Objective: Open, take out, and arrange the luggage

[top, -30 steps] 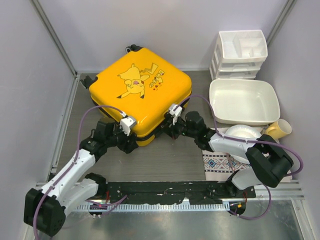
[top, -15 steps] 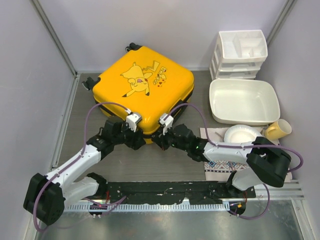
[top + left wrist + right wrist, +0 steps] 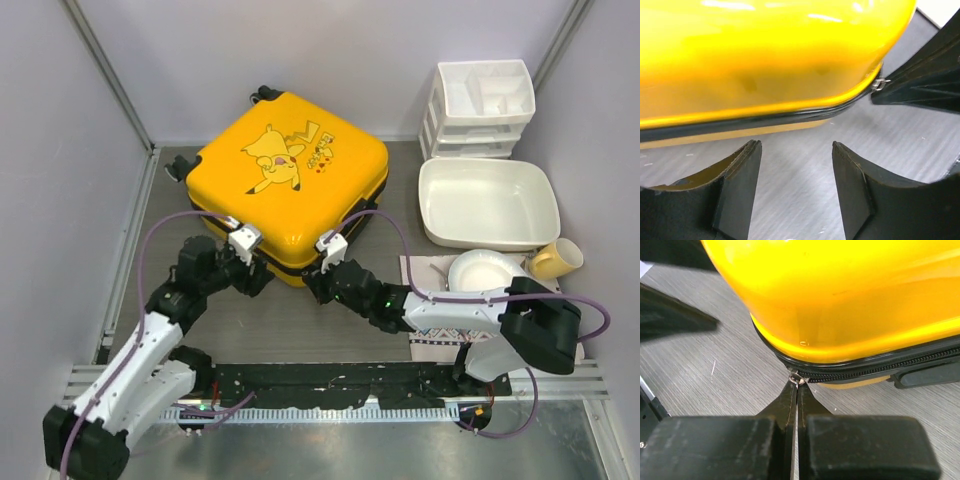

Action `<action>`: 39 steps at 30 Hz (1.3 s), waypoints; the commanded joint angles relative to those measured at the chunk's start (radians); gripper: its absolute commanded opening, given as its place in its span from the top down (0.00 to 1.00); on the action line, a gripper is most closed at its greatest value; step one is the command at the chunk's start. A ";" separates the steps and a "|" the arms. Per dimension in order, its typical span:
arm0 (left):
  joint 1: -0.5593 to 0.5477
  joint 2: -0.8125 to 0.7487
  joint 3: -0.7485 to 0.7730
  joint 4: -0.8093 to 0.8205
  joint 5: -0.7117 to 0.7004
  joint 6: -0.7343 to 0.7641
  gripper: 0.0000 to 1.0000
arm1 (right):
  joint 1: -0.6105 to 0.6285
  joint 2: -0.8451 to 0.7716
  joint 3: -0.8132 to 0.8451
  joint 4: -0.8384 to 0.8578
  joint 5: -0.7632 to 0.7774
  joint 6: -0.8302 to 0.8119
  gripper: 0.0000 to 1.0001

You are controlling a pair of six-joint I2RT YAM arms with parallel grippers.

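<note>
The luggage (image 3: 290,185) lies flat at upper centre of the overhead frame, still shut, with nothing taken out or arranged. Its zipper pull (image 3: 796,379) is pinched by the clenched right gripper (image 3: 796,384) at the near corner. The left gripper (image 3: 796,150) is held apart, empty, beside the shell. Since a second earlier, the pull has been drawn leftward along the near edge.

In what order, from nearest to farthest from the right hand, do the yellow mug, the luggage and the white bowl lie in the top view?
1. luggage: touching, at the right hand, which pinches its zipper pull.
2. white bowl: off to the hand's right.
3. yellow mug: farther right, past the bowl.
</note>
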 commanded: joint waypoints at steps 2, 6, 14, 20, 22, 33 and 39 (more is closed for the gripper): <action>0.216 -0.184 0.052 -0.110 0.096 0.154 0.32 | -0.007 -0.156 0.014 -0.051 0.087 0.043 0.99; 0.377 -0.045 0.234 -0.130 0.078 0.050 0.12 | -0.062 -0.190 -0.001 -0.106 0.090 0.026 0.99; 0.606 0.440 0.866 -0.249 0.071 -0.136 0.05 | -0.277 -0.279 -0.088 -0.136 -0.023 -0.052 0.99; 0.651 0.662 1.023 -0.202 0.073 -0.038 0.08 | -0.357 -0.309 -0.122 -0.137 -0.090 -0.123 0.99; 0.651 0.760 1.081 -0.190 0.032 -0.071 0.16 | -0.362 -0.320 -0.139 -0.137 -0.096 -0.132 0.99; 0.559 1.087 1.262 -0.193 -0.179 0.059 0.34 | -0.398 -0.314 -0.142 -0.131 -0.136 -0.154 0.99; 0.487 1.150 1.241 -0.214 -0.252 0.249 0.37 | -0.398 -0.257 -0.127 -0.096 -0.146 -0.161 0.99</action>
